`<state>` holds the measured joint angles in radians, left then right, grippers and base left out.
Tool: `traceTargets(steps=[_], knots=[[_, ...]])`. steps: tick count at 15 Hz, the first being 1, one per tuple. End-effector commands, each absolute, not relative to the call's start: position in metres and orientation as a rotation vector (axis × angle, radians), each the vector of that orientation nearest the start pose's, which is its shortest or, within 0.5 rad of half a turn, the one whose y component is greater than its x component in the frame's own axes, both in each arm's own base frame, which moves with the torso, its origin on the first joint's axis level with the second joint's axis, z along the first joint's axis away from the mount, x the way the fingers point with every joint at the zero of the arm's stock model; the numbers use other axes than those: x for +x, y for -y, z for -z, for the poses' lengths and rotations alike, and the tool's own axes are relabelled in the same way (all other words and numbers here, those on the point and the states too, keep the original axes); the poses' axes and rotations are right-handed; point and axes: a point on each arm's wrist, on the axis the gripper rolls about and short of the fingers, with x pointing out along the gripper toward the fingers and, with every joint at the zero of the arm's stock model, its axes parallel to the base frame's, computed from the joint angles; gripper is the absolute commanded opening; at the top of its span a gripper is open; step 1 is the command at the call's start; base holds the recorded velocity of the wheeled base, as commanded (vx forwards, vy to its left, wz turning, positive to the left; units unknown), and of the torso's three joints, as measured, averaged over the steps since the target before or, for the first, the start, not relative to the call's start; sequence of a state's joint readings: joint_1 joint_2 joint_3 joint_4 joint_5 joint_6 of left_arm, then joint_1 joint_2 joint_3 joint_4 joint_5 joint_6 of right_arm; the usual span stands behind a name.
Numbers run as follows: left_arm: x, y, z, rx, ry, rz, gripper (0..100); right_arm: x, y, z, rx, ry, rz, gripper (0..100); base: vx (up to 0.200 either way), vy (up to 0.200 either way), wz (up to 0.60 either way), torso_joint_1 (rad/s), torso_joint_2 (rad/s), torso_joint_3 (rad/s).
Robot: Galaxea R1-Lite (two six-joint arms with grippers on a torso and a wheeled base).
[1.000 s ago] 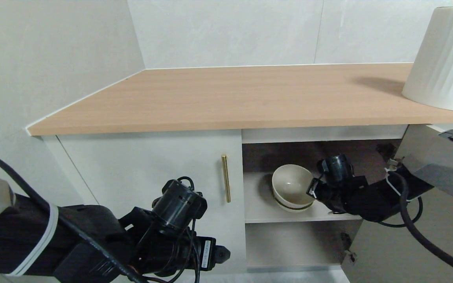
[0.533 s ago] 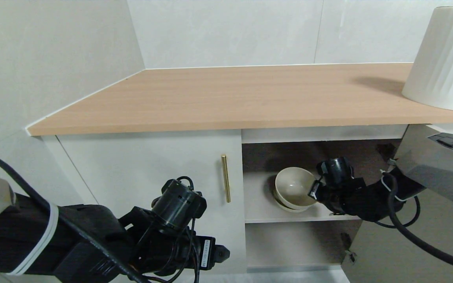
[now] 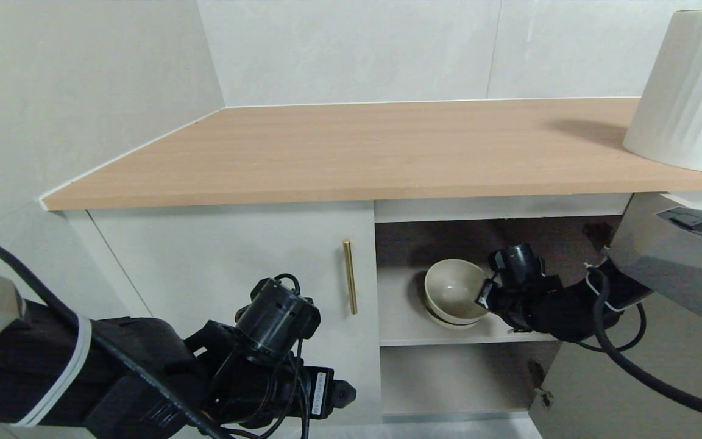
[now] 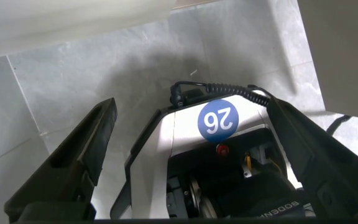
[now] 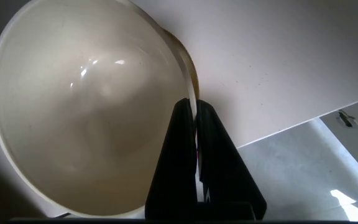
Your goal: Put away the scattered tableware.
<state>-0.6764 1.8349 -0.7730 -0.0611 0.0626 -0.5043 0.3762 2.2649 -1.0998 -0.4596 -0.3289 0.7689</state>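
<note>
R gripper (image 5: pixel 196 111): fingers closed down to a thin gap, pinching the bowl (image 5: pixel 86 106) at its rim, one finger inside the wall and one outside. The R wrist view gives this grip detail. In the head view the R gripper (image 3: pixel 489 294) is masked by the wrist and camera housing, so finger state cannot be read there.

Bowl (image 3: pixel 451 291), head view: pale, mouth tilted up and toward the front, on the upper shelf (image 3: pixel 403 320) of the open cabinet compartment, toward its L half. A second pale rim shows just under the bowl. That is another bowl, not the bowl's own base. The R wrist view adds a brownish edge behind the rim on the shelf side.

L gripper (image 4: pixel 191 109): fingers spread wide, nothing between them, per the L wrist view. In the head view the L gripper (image 3: pixel 336 393) sits low, in front of the closed L door (image 3: pixel 235 274), well apart from the bowl.

Surroundings, head view: brass handle (image 3: pixel 349 285) on the closed door, beside the open compartment. R door (image 3: pixel 607 396) swung open. Wood worktop (image 3: pixel 357 152) above. White ribbed cylinder (image 3: pixel 689 91) on the worktop at far R.
</note>
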Motion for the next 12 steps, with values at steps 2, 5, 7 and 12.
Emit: traceTargets(steps=[2, 5, 7, 12], knots=[[0.2231, 0.1773, -0.0868, -0.085, -1.053, 0.304, 100, 0.3841, -0.1444, -0.0303, 0.495, -0.639, 0.207, 0, 0.0, 0.0, 0.0, 0.0, 0.0, 0.0], [0.2232, 0.1774, -0.0864, -0.084, -1.054, 0.303, 100, 0.3838, -0.1443, -0.0299, 0.488, -0.641, 0.206, 0, 0.0, 0.0, 0.0, 0.0, 0.0, 0.0], [0.2233, 0.1774, -0.0859, -0.084, -1.055, 0.303, 100, 0.3836, -0.1449, -0.0299, 0.488, -0.642, 0.204, 100, 0.0, 0.0, 0.0, 0.0, 0.0, 0.0], [0.2232, 0.1774, -0.0864, -0.084, -1.054, 0.303, 100, 0.3831, -0.1454, -0.0302, 0.487, -0.642, 0.203, 100, 0.0, 0.0, 0.0, 0.0, 0.0, 0.0]])
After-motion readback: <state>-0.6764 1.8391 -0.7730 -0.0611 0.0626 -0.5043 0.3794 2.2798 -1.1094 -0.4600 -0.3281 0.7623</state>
